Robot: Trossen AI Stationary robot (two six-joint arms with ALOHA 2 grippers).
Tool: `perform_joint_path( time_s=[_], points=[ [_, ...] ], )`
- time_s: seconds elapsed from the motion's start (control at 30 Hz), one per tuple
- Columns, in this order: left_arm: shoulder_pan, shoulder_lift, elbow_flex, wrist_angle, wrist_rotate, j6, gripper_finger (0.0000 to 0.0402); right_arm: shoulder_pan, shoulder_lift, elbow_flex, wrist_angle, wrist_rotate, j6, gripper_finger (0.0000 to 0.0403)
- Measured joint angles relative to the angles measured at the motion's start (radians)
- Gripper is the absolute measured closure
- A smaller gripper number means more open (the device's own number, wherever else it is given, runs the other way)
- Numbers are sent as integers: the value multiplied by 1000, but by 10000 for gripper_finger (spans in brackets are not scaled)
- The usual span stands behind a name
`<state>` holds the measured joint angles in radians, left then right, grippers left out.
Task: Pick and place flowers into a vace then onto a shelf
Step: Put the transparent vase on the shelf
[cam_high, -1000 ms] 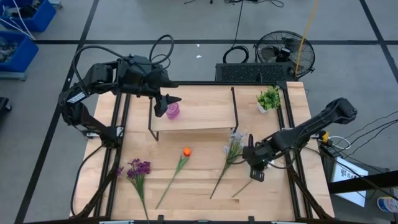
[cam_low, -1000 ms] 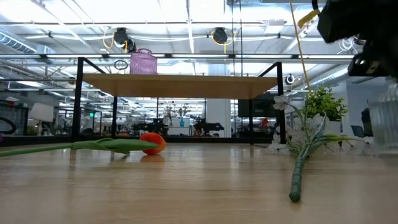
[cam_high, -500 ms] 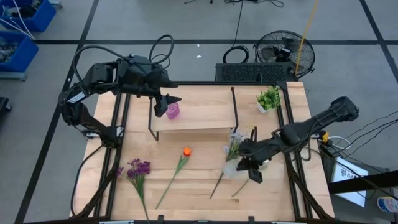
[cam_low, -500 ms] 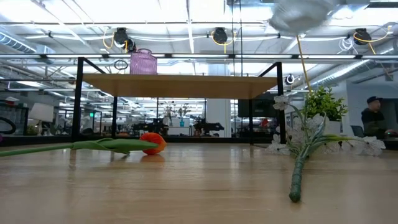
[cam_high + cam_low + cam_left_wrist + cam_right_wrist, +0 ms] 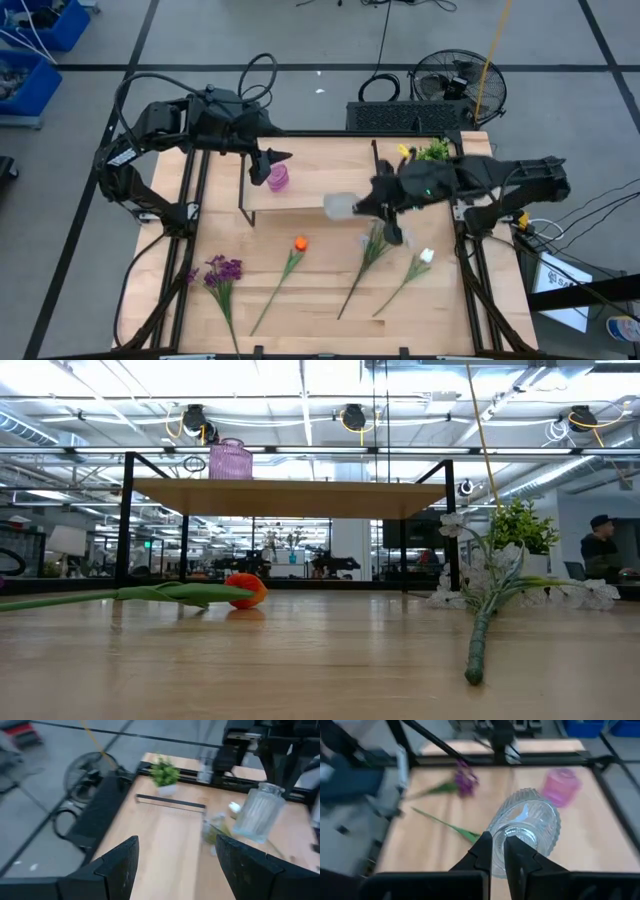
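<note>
My right gripper (image 5: 368, 206) is shut on a clear ribbed glass vase (image 5: 339, 206), held in the air over the front edge of the light-wood shelf (image 5: 320, 190). A pink vase (image 5: 278, 178) stands on the shelf's left end, with my open left gripper (image 5: 278, 159) just above it and touching nothing. The flowers lie flat on the table in front of the shelf: a purple cluster (image 5: 223, 270), an orange tulip (image 5: 299, 243), a pale spray (image 5: 376, 238) and a white bud (image 5: 425, 257). My right gripper pinches the glass vase's wall at its rim (image 5: 496, 837) between its two fingers; one finger (image 5: 516, 851) seems to sit inside the mouth and the other outside. The fingers slant down from the table's right. The vase (image 5: 256, 814) hangs clear below them, slightly tilted.
A small potted plant (image 5: 432, 156) stands at the table's far right corner, close behind my right arm. Black frame rails run along both table sides. A fan (image 5: 460, 86) sits beyond the far edge. A person (image 5: 603, 550) shows in the room behind.
My right gripper has risen from the table's near right part with the clear vase and swung toward the far and left, over the shelf's front edge, rolling its wrist. The vase is lifted clear of the table. The white bud now shows where the arm was.
</note>
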<state>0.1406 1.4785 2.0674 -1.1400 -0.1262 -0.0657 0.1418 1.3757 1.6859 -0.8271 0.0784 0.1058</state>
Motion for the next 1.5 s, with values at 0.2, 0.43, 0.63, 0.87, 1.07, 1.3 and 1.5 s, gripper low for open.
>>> perform_joint_path(
  time_s=[0.2,0.43,0.63,0.87,1.07,1.3,1.5],
  points=[
    [4,-25,0,0,-173,30,131,-128,150,229,-287,2,-125,386],
    [11,-36,1,-24,-264,27,131,-256,302,238,-349,5,-175,380],
    [11,-34,1,-46,-261,28,131,-303,381,237,-359,2,-207,381],
    [11,-34,1,-47,-259,34,131,-322,406,238,-414,2,-209,383],
    [11,-34,1,-46,-256,44,131,-325,401,238,-426,-3,-223,373],
    [11,-34,1,-46,-244,45,131,-338,401,238,-427,-4,-224,357],
    [11,-34,1,-46,-238,44,131,-352,401,237,-428,-3,-250,324]
  ],
)
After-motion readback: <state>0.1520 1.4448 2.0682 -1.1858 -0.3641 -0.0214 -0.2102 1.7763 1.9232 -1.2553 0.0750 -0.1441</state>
